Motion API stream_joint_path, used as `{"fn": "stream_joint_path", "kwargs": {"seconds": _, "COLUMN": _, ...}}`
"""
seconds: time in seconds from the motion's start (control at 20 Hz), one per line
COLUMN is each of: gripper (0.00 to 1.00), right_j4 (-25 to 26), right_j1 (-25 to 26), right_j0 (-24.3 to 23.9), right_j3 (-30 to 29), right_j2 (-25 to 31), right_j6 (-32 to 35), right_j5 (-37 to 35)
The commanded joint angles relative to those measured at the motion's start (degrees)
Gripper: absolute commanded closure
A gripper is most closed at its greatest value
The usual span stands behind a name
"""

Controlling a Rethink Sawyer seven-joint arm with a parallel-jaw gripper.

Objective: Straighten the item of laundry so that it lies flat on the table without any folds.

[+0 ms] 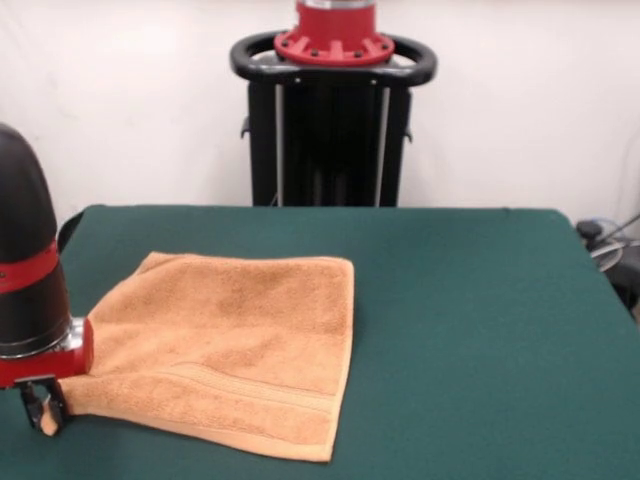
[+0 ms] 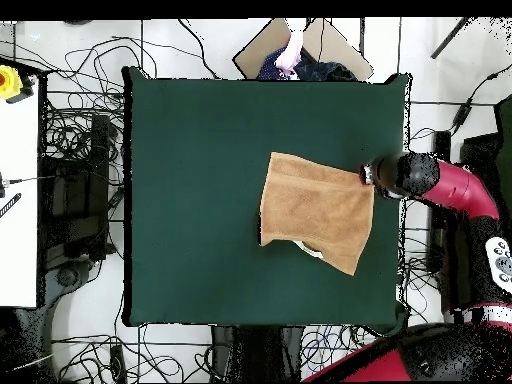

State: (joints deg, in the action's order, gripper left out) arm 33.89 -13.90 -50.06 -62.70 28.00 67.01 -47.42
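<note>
The orange-tan towel (image 1: 230,345) lies spread on the dark green table (image 1: 480,300), left of the middle in the front view, with its border bands along the near edge. My gripper (image 1: 45,408) is low at the towel's near left corner and looks shut on that corner, which is drawn out toward it. In the overhead view the towel (image 2: 315,208) lies right of the table's (image 2: 200,200) middle, and the gripper (image 2: 368,175) is at its upper right corner. A small white bit (image 2: 311,250) shows at the towel's lower edge.
The robot's black pedestal (image 1: 330,120) stands behind the table's far edge. The arm's black and red wrist (image 1: 25,280) fills the left edge of the front view. A cardboard box with clothes shows beyond the table's top edge in the overhead view. Cables lie on the floor around.
</note>
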Motion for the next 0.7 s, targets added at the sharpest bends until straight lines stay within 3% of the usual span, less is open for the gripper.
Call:
{"fn": "stream_joint_path", "kwargs": {"seconds": 0.05, "gripper": 1.00, "right_j4": 1.32, "right_j1": 0.29, "right_j0": 0.68, "right_j3": 4.32, "right_j2": 2.40, "right_j6": -10.85, "right_j5": -2.64}}
{"fn": "stream_joint_path", "kwargs": {"seconds": 0.7, "gripper": 1.00, "right_j4": 0.04, "right_j1": -4.45, "right_j0": -0.66, "right_j3": -2.36, "right_j2": 0.52, "right_j6": -8.99, "right_j5": -2.27}}
